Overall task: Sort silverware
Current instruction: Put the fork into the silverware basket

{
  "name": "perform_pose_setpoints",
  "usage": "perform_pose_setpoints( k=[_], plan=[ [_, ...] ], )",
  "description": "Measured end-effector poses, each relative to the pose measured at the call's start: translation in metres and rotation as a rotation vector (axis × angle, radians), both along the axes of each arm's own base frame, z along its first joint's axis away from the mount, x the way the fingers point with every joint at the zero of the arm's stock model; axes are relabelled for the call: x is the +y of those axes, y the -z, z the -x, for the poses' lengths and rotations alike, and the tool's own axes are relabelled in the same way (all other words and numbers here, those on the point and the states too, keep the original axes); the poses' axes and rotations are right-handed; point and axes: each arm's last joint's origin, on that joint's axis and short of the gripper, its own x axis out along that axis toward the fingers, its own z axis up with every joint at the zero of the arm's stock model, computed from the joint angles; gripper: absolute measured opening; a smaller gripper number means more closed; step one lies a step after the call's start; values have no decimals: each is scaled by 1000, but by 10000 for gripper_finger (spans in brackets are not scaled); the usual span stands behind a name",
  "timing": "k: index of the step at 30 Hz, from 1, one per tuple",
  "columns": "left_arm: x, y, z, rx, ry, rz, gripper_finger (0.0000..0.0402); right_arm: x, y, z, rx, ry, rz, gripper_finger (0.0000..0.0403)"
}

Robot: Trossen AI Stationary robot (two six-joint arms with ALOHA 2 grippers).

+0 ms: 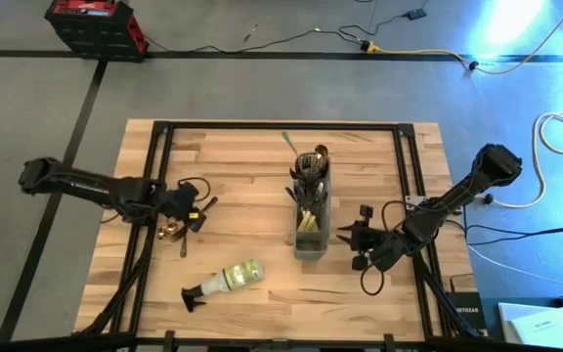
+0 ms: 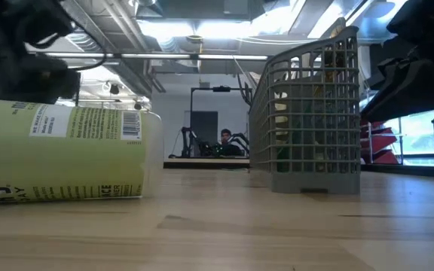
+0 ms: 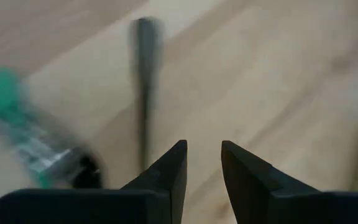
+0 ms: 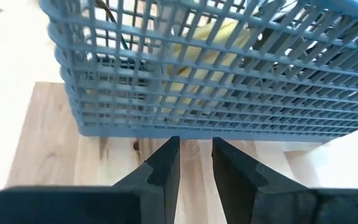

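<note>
Left side of the table: left gripper (image 1: pixel 195 217) low over the wood, near a few loose pieces of silverware (image 1: pixel 171 231) — something gold under the fingers, a dark slim piece running toward the table's front. In its wrist view the fingers (image 3: pixel 166 174) stand a little apart with nothing between them; a dark handle (image 3: pixel 143 93) lies on the boards just ahead. Empty, narrowly open.

Front of centre: a spray bottle (image 1: pixel 225 283) on its side, black nozzle pointing left. Not part of the sort.

Centre: the grey mesh caddy (image 1: pixel 311 220) stands upright, most of the silverware already bunched inside, handles and heads poking out of the far end. One green-handled piece (image 1: pixel 288 141) stands in it too, sticking out past the far end.

Right: right gripper (image 1: pixel 362 244) low, just beside the caddy's wall, fingers (image 4: pixel 160 171) slightly parted on nothing.

Handling, as a judgement — the loose pieces look stiff, light and smooth, lying flat on wood, so likely to skid. Best pinched across the narrow handle near its middle, fingers coming straight down.
</note>
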Motion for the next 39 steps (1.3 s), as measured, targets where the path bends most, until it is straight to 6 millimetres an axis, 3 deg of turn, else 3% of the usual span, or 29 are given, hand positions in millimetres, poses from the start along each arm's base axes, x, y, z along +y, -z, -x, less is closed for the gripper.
perform_pose_setpoints(
  k=[11, 29, 39],
  plan=[
    [-18, 7, 18, 97, -75, -132, 33, 1, -2, -2, -27, 13, -39, 76],
    [-28, 25, 10, 258, -56, -119, 31, 1, -2, -2, -31, 23, -60, 76],
    [-30, 21, 7, 247, -61, -95, 31, 1, -2, -2, -33, 26, -65, 76]
  ],
)
